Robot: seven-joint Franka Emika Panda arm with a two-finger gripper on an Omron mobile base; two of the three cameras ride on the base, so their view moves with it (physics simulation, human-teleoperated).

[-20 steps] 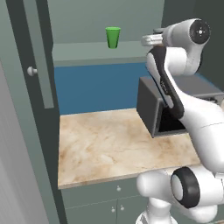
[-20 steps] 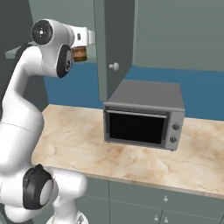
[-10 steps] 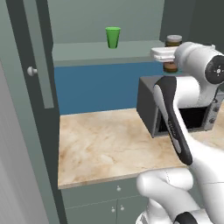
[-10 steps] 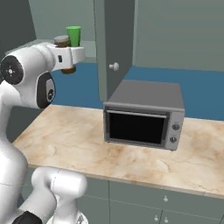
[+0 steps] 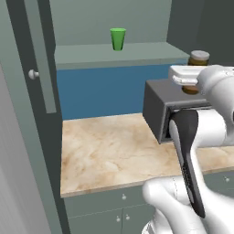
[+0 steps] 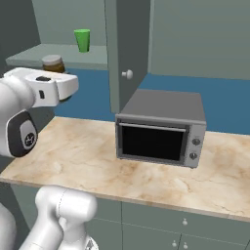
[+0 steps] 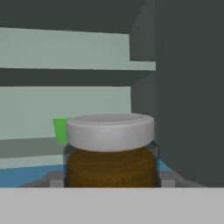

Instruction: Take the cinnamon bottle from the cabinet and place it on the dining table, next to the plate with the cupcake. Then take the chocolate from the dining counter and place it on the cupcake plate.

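- Hand view had the cinnamon bottle (image 7: 110,151) upright, pinched in the hand (image 7: 110,181).
- It rode above the marble surface (image 5: 109,153), beside the microwave (image 6: 161,128), out of the cabinet.
- Green cup (image 5: 118,39) sat on the shelf (image 5: 114,52).

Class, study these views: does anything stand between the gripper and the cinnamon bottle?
Nothing visible does. The cinnamon bottle sits right at the gripper, held out of the cabinet above the counter; the green cup stands behind on the shelf.

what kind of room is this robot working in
A rendered home kitchen, most likely: a toaster oven sits on a marble-look counter, an open wall cabinet has a green cup on its shelf, and the gripper carries a cinnamon bottle.
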